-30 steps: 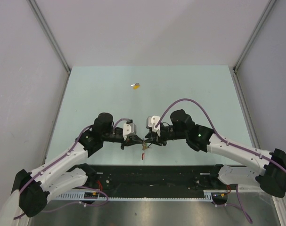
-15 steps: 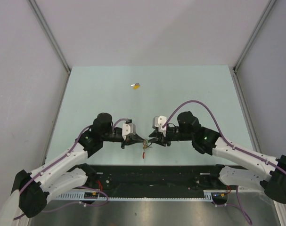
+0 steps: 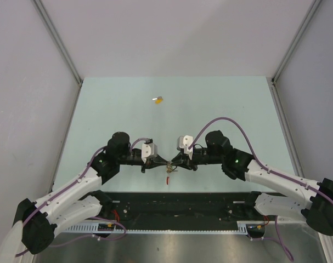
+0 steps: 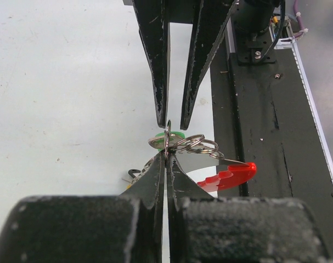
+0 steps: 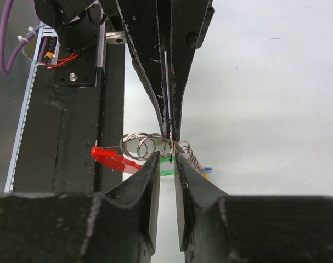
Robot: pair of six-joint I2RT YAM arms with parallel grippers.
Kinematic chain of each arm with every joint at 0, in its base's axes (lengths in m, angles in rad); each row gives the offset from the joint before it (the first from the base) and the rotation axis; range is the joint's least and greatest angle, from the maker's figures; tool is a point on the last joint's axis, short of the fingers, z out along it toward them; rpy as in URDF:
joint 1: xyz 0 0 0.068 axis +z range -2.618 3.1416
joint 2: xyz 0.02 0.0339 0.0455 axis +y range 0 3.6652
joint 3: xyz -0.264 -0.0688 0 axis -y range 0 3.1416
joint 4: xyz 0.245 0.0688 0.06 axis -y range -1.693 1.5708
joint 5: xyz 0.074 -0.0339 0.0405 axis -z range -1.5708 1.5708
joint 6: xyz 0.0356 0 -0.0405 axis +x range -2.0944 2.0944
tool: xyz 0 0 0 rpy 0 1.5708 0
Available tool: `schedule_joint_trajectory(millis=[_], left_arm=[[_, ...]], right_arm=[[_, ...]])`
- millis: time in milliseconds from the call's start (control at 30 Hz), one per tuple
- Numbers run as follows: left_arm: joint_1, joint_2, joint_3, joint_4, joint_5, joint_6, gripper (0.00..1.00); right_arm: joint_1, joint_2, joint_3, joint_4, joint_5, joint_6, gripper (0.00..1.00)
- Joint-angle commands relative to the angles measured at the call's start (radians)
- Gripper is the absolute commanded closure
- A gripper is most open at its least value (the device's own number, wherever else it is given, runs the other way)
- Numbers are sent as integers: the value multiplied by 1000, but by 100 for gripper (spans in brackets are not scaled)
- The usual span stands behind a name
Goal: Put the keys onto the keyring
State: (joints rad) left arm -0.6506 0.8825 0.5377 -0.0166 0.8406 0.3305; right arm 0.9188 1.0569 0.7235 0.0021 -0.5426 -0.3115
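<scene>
L fingers (image 4: pixel 153 176) are clamping shut on a thin silver wire ring at the edge of the small keyring (image 4: pixel 195 144) bunch: linked silver rings w/ a red curved plastic band (image 4: pixel 232 176). They're holding it at the lower centre of the top view, by the near edge of the pale green bench (image 3: pixel 210 104), tip to tip w/ the R fingers (image 5: pixel 148 183). R fingers are standing slightly apart, a narrow gap showing btwn them. Their tips are straddling the same ring from the opposite side, not visibly pinching anything. The tiny green-headed silver key (image 4: pixel 174 135) is sitting in the bunch right at the pinched ring, only its green head showing. Red band is sticking out toward the black base plate (image 4: pixel 265 137). Blue and orange bits (image 5: pixel 205 172) are peeking out right of centre in the R wrist view. The tiny yellow-headed silver key (image 3: pixel 158 99) is lying alone at upper centre of the bench, well apart from both arms.
</scene>
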Motion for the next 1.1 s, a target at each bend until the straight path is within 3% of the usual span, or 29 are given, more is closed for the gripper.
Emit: schedule_joint_trajectory(millis=[0, 267, 1067], left_arm=[[-6, -20, 4, 60, 22, -10, 100], [-6, -20, 4, 61, 22, -13, 100], [-20, 49, 82, -100, 28, 38, 100]], right_arm=[[-3, 12, -2, 68, -20, 11, 81], [-3, 11, -1, 62, -8, 8, 100], [15, 58, 82, 7, -8, -23, 100]])
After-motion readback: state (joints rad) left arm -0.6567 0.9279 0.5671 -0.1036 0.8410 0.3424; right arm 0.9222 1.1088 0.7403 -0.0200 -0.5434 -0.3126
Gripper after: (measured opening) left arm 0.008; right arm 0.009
